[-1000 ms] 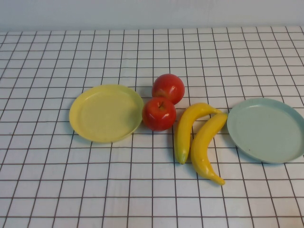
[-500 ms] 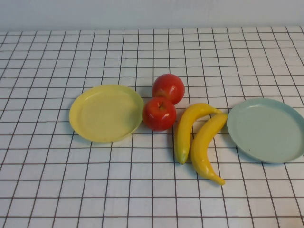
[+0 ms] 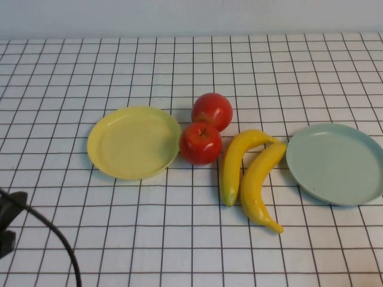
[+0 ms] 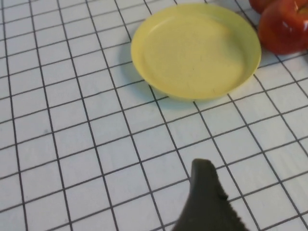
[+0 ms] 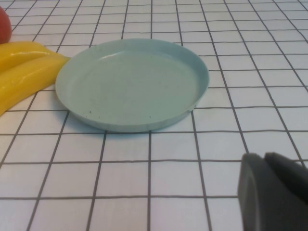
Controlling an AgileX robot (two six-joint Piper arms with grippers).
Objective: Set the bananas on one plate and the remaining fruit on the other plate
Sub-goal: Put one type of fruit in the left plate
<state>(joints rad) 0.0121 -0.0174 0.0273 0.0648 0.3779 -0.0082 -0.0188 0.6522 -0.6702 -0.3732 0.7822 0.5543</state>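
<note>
Two apples and two bananas lie mid-tabletop between empty plates; left gripper, aperture unclear, enters the near-left corner; right gripper is closed.

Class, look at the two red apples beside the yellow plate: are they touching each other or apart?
Touching. In the high view the far apple and the near apple overlap with no tablecloth showing between them.
</note>
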